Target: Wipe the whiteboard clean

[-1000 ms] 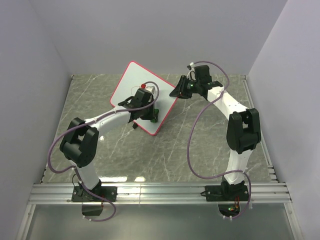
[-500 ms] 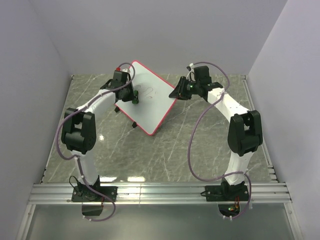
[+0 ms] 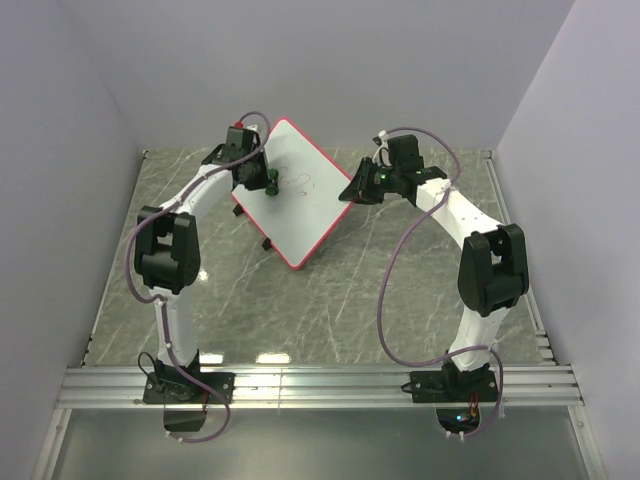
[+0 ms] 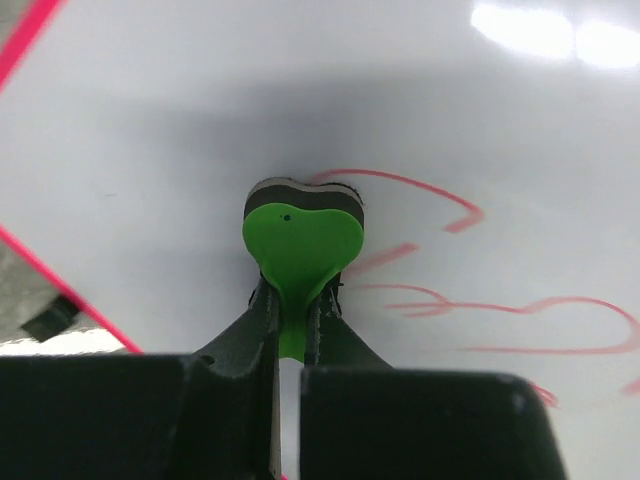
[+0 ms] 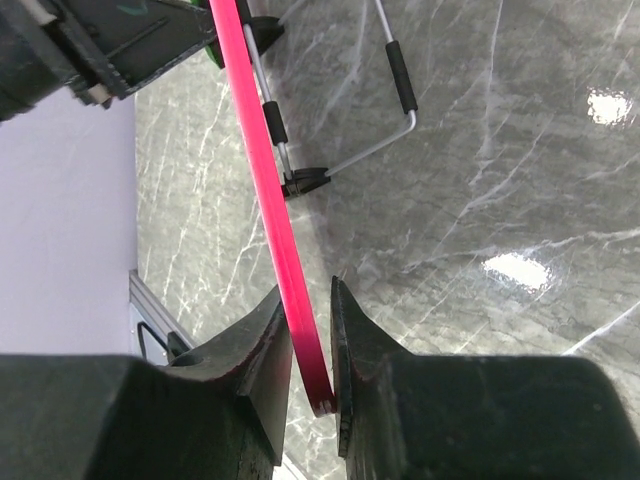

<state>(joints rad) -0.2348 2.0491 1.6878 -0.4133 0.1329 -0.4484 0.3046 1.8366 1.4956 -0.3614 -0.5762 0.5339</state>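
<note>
The whiteboard (image 3: 300,200) is a white board with a red-pink rim, held tilted above the grey marble table. Red scribbles (image 4: 470,300) mark its face. My left gripper (image 3: 262,182) is shut on a small green eraser (image 4: 300,240), whose dark felt pad presses on the board next to the scribbles. My right gripper (image 3: 352,190) is shut on the board's right corner; its rim (image 5: 270,190) runs between the fingers (image 5: 270,340) in the right wrist view.
The board's wire stand with black feet (image 5: 305,180) hangs below it. The grey marble table (image 3: 400,290) lies beneath, with grey walls behind and at the sides. An aluminium rail (image 3: 320,385) carries both arm bases at the near edge.
My left gripper swept the eraser from the board's lower right edge up to its upper left part, uncovering the scribbles. The right gripper kept its hold as the board tilted slightly.
</note>
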